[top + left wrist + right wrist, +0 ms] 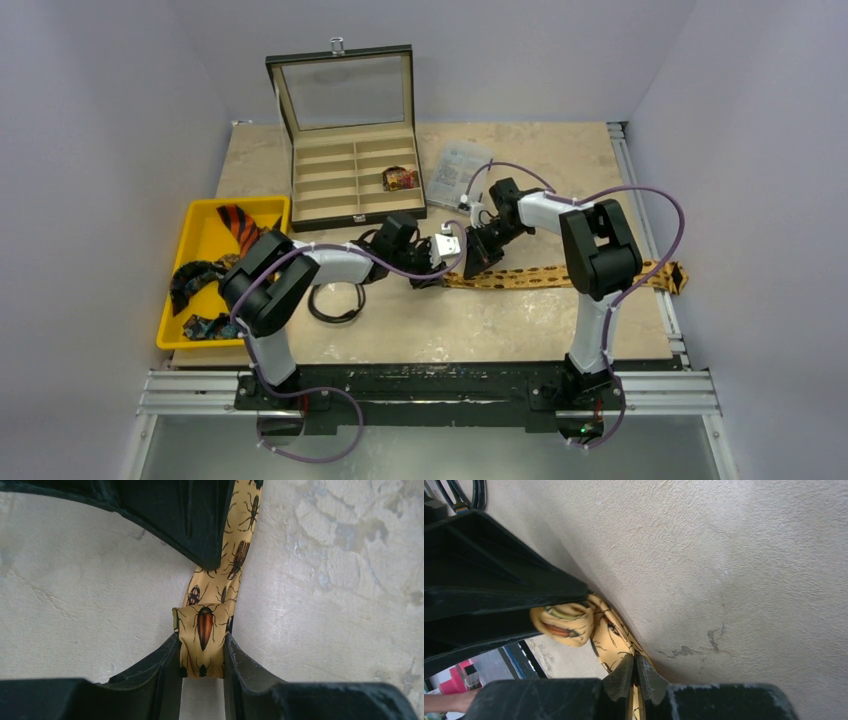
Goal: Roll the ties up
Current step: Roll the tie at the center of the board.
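Observation:
A tan-gold tie [560, 274] with beetle prints lies across the table, its wide end at the right edge. Its left end is wound into a small roll [202, 640]. My left gripper [201, 641] is shut on that roll from both sides. Just beside the roll, my right gripper [635, 659] is shut on the flat tie, its jaws pressed together on the fabric. In the top view the left gripper [437, 268] and the right gripper [478, 262] meet near the table's middle. More ties lie in the yellow tray [196, 222]: an orange one with black stripes [240, 224] and dark multicoloured ones [195, 277].
An open compartment box [352, 175] stands at the back, with one rolled tie [400, 178] in a cell. A clear plastic case [457, 170] lies to its right. A black cable loop [335, 301] lies near the left arm.

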### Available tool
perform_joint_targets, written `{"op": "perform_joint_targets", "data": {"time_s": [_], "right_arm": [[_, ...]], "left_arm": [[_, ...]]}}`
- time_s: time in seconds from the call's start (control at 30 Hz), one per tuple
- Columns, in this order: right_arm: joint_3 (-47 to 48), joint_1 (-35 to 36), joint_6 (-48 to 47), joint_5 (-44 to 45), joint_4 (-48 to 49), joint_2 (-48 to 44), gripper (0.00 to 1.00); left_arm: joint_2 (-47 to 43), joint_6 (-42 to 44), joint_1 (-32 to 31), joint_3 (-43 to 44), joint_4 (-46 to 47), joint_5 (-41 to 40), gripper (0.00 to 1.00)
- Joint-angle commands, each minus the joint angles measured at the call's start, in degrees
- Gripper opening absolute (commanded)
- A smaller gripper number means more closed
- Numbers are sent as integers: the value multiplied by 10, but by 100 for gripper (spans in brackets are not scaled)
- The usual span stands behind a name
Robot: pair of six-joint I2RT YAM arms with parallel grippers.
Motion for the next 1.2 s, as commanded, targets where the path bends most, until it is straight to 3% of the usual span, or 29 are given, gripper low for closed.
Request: {"op": "perform_joint_targets", "data": {"time_s": [0.0,0.3,0.5,0.7,0.9,1.17], "right_arm": [[-10,-1,-47,113,17,22,6],[41,-22,-28,58,-11,-4,30],[52,-66,-30,31,-68,-52,40],[33,-140,-95,43,-140,-94,41],[-2,-125,-98,13,-171,-119,37],[-37,-123,-121,81,-138,-94,26]], "left_arm": [[30,92,9,21,-93,-8,14],[59,121,0,46,-165,-57,13],[65,93,-2,55,-179,-80,12],[63,57,-2,51,-176,-86,12],[64,29,-3,48,-174,-95,12],[52,0,-3,30,-173,-101,12]]}}
